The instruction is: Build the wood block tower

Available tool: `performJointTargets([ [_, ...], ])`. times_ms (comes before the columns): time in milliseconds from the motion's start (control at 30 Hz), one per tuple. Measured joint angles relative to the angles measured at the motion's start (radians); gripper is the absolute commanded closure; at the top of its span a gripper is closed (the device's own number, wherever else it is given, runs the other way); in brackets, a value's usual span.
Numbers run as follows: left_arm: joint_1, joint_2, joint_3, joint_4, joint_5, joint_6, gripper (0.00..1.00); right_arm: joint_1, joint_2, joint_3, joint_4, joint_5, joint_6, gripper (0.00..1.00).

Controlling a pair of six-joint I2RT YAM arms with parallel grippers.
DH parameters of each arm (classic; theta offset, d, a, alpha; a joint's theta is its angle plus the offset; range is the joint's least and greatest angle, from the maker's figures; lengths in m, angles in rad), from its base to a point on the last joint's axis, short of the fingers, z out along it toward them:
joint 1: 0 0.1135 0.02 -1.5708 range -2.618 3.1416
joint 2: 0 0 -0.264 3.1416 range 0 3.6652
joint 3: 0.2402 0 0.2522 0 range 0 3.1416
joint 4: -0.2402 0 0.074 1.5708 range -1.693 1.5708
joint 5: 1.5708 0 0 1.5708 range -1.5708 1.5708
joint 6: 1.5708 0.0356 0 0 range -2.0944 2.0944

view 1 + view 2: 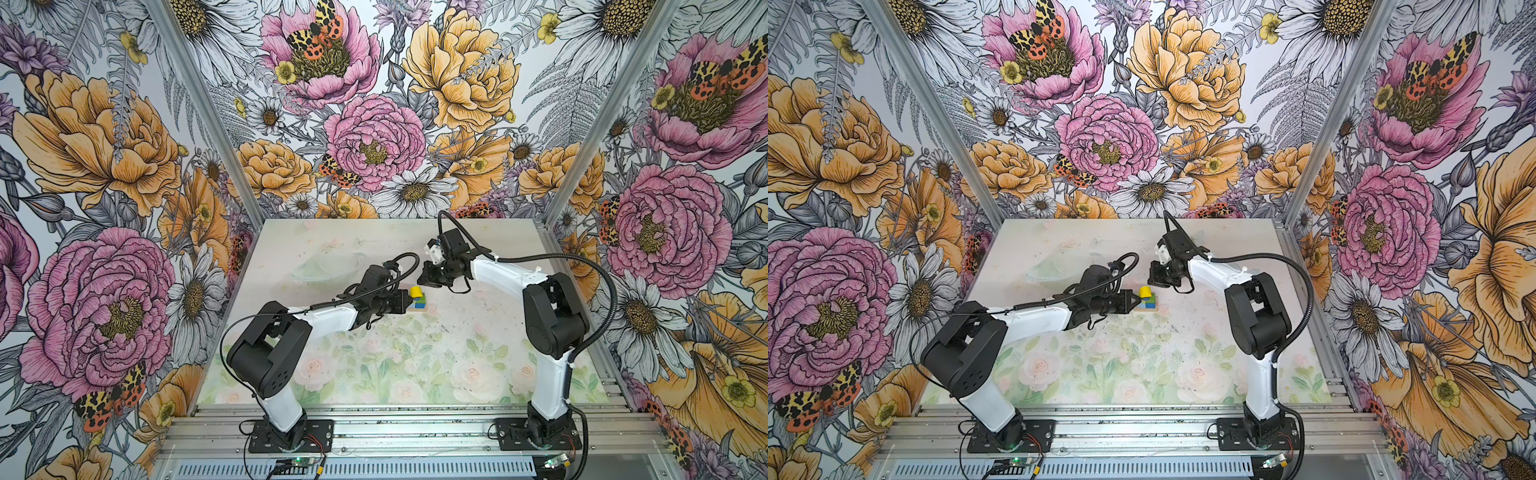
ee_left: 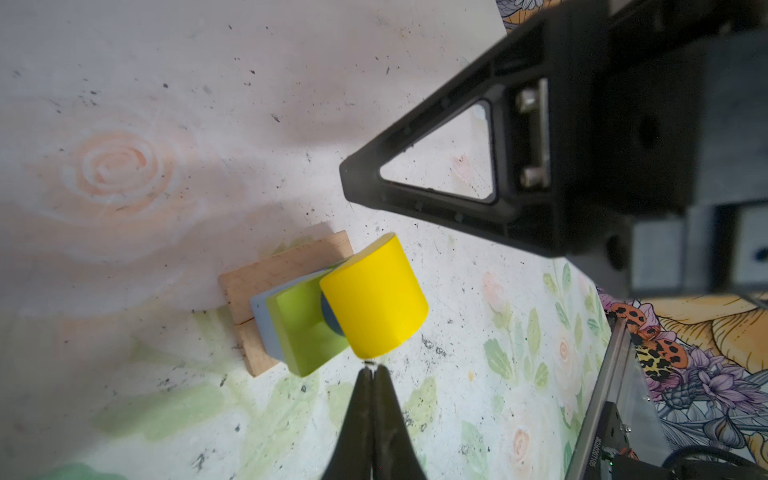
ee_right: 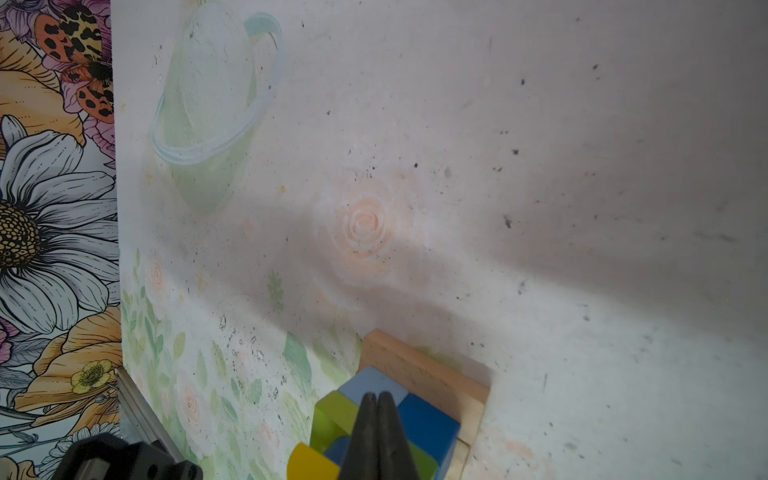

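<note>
Yellow tops the wood block tower (image 1: 417, 300) in both top views: the yellow half-round (image 1: 415, 292) sits highest, over green and blue blocks on a tan base, near the middle of the floral table (image 1: 415, 365). The left gripper (image 1: 405, 301) points at the tower's left side, just beside it. The right gripper (image 1: 424, 277) hangs at its far side, apart from it. From the left wrist, the left gripper's jaws are pressed together and empty, their tip just beside the yellow half-round. That block rests on a blue cylinder (image 2: 326, 318) next to a green cube (image 2: 299, 328), above a light blue cube (image 2: 258, 309) and two tan oblong bars (image 2: 282, 266) lying side by side. From the right wrist, the right gripper's jaws are likewise closed on nothing, over the light blue cube, with a dark blue cube (image 3: 428, 424) beside it.
</note>
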Motion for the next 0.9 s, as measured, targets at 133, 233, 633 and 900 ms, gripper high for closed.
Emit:
performJointTargets([
  [133, 0.000, 0.002, 0.001, 0.000, 0.000, 0.000, 1.00, 0.000, 0.000, 0.000, 0.000, 0.000, 0.000, 1.00],
  [233, 0.000, 0.002, 0.001, 0.000, 0.000, 0.000, 1.00, 0.000, 0.000, 0.000, 0.000, 0.000, 0.000, 1.00],
  [633, 0.011, 0.002, 0.002, 0.000, 0.000, 0.000, 1.00, 0.000, 0.000, -0.002, 0.000, 0.000, 0.000, 1.00],
  [900, 0.011, 0.002, 0.004, 0.000, 0.000, 0.000, 1.00, 0.000, 0.000, -0.006, 0.000, 0.000, 0.000, 1.00],
])
